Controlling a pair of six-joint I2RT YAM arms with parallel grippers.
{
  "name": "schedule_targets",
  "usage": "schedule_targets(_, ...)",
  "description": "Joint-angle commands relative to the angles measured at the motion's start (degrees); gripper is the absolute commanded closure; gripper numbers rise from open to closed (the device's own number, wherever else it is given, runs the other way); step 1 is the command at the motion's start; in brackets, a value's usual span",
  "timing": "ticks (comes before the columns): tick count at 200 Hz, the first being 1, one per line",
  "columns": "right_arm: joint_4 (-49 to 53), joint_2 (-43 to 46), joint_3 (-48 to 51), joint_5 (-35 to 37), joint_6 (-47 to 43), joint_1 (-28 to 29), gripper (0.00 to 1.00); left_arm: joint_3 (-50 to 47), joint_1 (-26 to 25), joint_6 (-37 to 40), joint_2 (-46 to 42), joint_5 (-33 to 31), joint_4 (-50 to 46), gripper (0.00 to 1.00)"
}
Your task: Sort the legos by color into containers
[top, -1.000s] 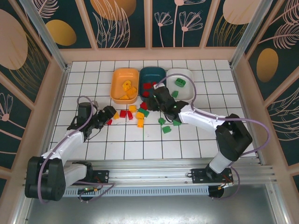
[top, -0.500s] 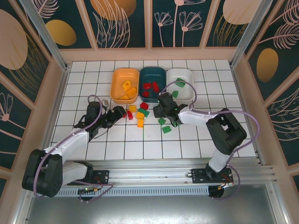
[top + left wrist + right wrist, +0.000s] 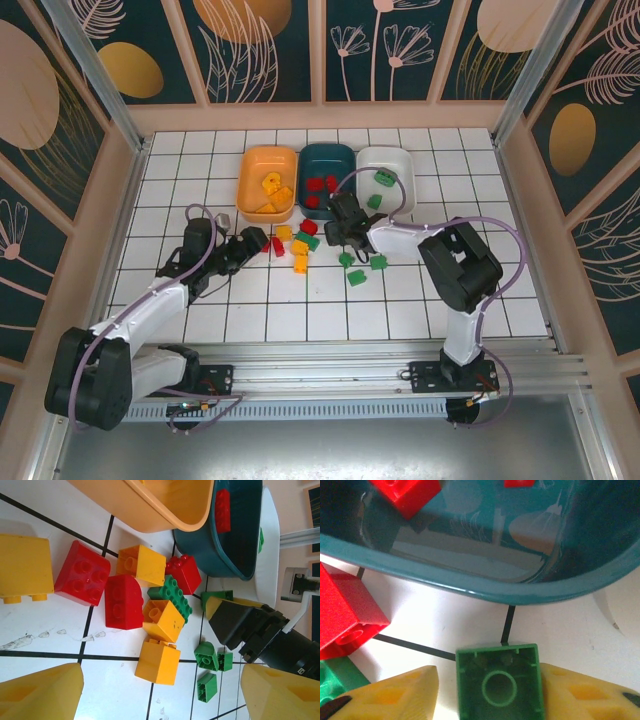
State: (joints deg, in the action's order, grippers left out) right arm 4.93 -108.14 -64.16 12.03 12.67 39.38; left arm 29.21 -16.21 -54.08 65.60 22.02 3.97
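The white-tiled table [image 3: 450, 200] carries everything. The left arm [image 3: 150, 300] reaches in from 7 o'clock. The right arm [image 3: 460, 262] folds in from 5 o'clock.

Three bowls stand side by side at the table's 12 o'clock. The orange bowl [image 3: 255, 165] holds yellow bricks [image 3: 270, 187], the teal bowl [image 3: 340, 160] holds red bricks [image 3: 320, 186], and the white bowl [image 3: 395, 160] holds two green ones [image 3: 385, 178].

The left gripper [image 3: 256, 241] sits at 9 o'clock of the pile [image 3: 295, 245]. Its fingers [image 3: 40, 695] are spread wide with nothing between them. The right gripper [image 3: 340, 234] sits at 3 o'clock of the pile, just at 6 o'clock of the teal bowl.

The pile at the table's centre mixes red, yellow and green legos, several of them touching. Three loose greens [image 3: 357, 277] lie at 5 o'clock of the right gripper.

In the right wrist view, that gripper's fingers [image 3: 585, 695] flank a green brick [image 3: 499, 687]. The brick lies on the tiles with its hollow underside toward the camera. One finger is against the brick and a thin gap shows at the other, so I cannot tell whether it is pinched. The teal bowl's rim is at the brick's 12 o'clock, and a red block [image 3: 345, 612] lies apart at its 10 o'clock.
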Motion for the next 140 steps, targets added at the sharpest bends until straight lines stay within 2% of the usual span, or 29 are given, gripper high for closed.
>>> schedule_targets(1, 0.2, 0.5, 0.1, 1.1, -0.1, 0.4, 0.61, 2.1, -0.2, 1.5, -0.8, -0.5, -1.8, 0.18)
schedule_targets(22, -0.2, 2.1, 0.9, 2.2, -0.2, 1.2, 0.73, 2.7, -0.2, 1.5, -0.1, -0.2, -1.7, 0.18)
schedule_targets(57, 1.9, 10.9, 2.1, 8.1, -1.0, 6.9, 0.75, 3.5, -0.2, 2.1, -0.3, -0.9, -2.7, 0.2)
schedule_targets(73, 2.2, 15.8, 2.5, 8.6, -0.6, 7.3, 0.75, 4.1, -0.5, 3.3, -1.4, -3.0, -4.2, 0.23)
schedule_targets(100, 2.0, 19.7, 2.3, 6.8, -0.5, 0.9, 0.75, 5.1, -2.3, 3.4, -1.7, -4.5, -4.0, 0.25)
schedule_targets(124, 2.5, 16.3, -0.7, 2.3, 0.8, -7.7, 0.76, 7.8, -6.5, 2.7, 1.4, -5.0, -3.6, 0.27)
schedule_targets(140, 3.3, 12.5, -3.4, 1.2, 2.1, -12.7, 0.77, 8.8, -8.0, 1.2, 2.9, -4.2, -2.0, 0.26)
